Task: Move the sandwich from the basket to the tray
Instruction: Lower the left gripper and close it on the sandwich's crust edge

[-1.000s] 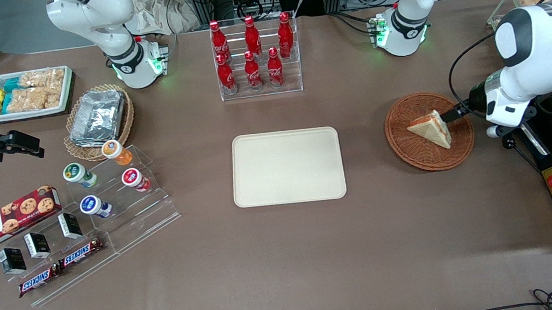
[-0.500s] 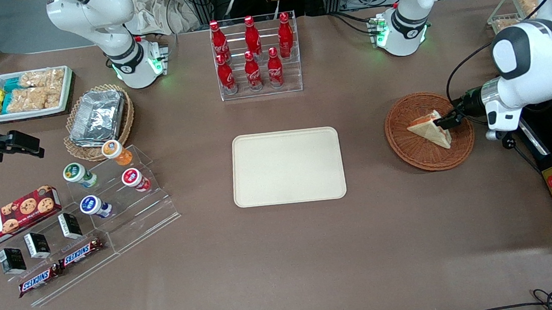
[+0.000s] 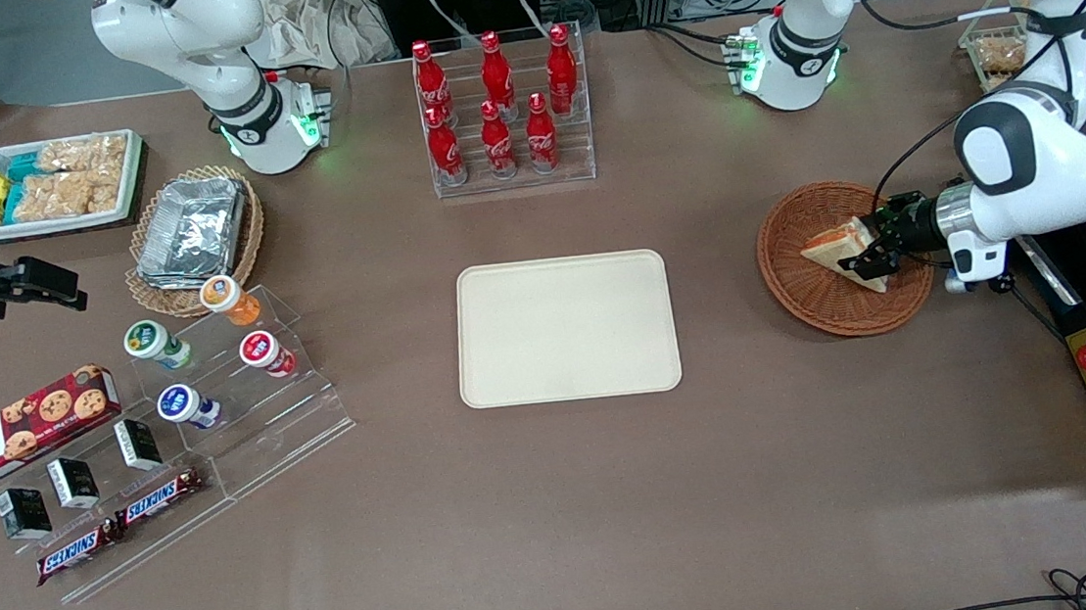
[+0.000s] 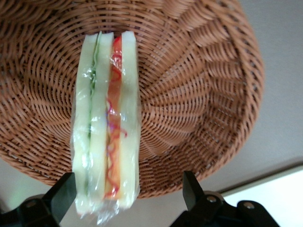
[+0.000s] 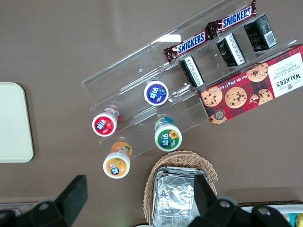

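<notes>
So from my seat: nearest the front camera is just bare surface (image 3: 619,495), then the tray (image 3: 566,328) sitting mid-surface with nothing on it yet. Off toward the working arm's end, roughly at 3 o'clock from the tray, is the basket (image 3: 844,257), and the sandwich (image 3: 843,247) is lying inside it, wrapped in clear film with the filling edge facing my wrist cam. My end effector (image 3: 874,245) is still above the basket, fingers apart, coming down toward the sandwich. In the wrist cam one finger (image 4: 64,194) looks near the wrap, the other (image 4: 191,191) is well clear of it, so nothing is clamped. Farthest out, at 12 o'clock from the tray, is the cola rack (image 3: 502,112).

Progress-wise I'd call it early: reach is still under way, and the pinch, lift, carry to the tray and drop are all left.
</notes>
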You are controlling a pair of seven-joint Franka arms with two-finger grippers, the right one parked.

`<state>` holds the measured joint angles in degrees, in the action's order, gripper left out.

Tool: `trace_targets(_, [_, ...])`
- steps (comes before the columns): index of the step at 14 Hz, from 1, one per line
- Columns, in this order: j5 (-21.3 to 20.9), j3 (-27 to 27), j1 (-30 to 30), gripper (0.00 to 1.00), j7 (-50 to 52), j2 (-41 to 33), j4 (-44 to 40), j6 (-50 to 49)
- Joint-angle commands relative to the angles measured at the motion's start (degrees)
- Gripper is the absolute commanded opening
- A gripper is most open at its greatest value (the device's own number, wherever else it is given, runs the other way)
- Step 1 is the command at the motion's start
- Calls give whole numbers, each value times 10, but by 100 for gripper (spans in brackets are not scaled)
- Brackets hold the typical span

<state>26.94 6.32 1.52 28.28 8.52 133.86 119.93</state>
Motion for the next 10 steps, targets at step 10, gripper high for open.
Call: trace_targets(10, [6, -7, -5, 100, 74, 19, -23, 1])
